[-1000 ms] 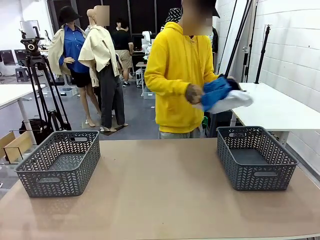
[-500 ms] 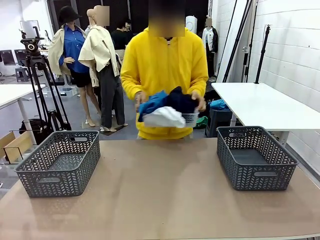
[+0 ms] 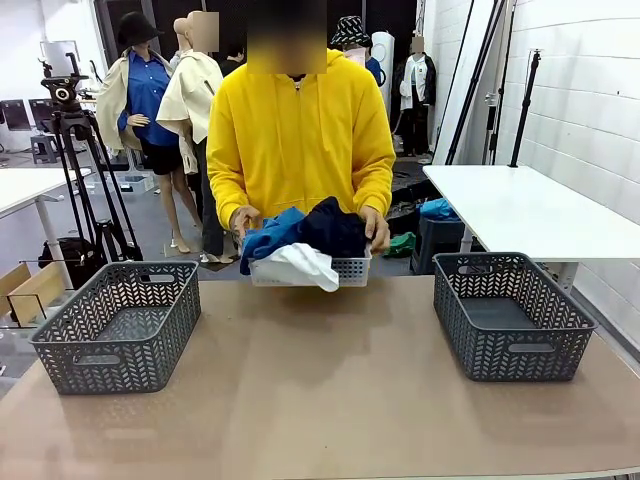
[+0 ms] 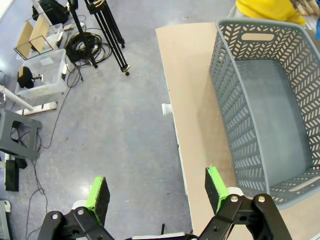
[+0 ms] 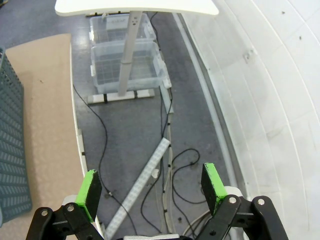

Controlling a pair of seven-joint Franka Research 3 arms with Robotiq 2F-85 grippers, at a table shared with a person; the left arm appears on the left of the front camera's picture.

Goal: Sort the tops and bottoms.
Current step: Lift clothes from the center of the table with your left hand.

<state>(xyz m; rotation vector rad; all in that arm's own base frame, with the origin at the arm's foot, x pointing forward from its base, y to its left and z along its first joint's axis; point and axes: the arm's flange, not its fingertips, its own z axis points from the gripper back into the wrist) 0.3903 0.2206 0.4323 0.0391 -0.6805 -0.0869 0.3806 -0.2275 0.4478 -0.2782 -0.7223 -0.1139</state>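
Note:
A person in a yellow hoodie at the far side holds a small white basket [image 3: 350, 270] just above the table's far edge. Heaped in it are the tops, a bright blue garment [image 3: 268, 236] and a white one [image 3: 297, 265] hanging over the front rim, and a dark navy bottom [image 3: 333, 228]. My left gripper [image 4: 157, 190] is open over the floor beside the table's left end, nothing between its green pads. My right gripper [image 5: 153, 187] is open too, over the floor off the table's right end.
A grey woven basket [image 3: 118, 327] stands at the table's left end, its inside [image 4: 270, 110] bare. A second grey basket [image 3: 510, 314] stands at the right end, its wall [image 5: 10, 150] in the right wrist view. Brown tabletop [image 3: 320, 390] lies between them.
The person has turned from the side table to face me and brought the basket of clothes down to the far edge of the table. Both grippers stay open.

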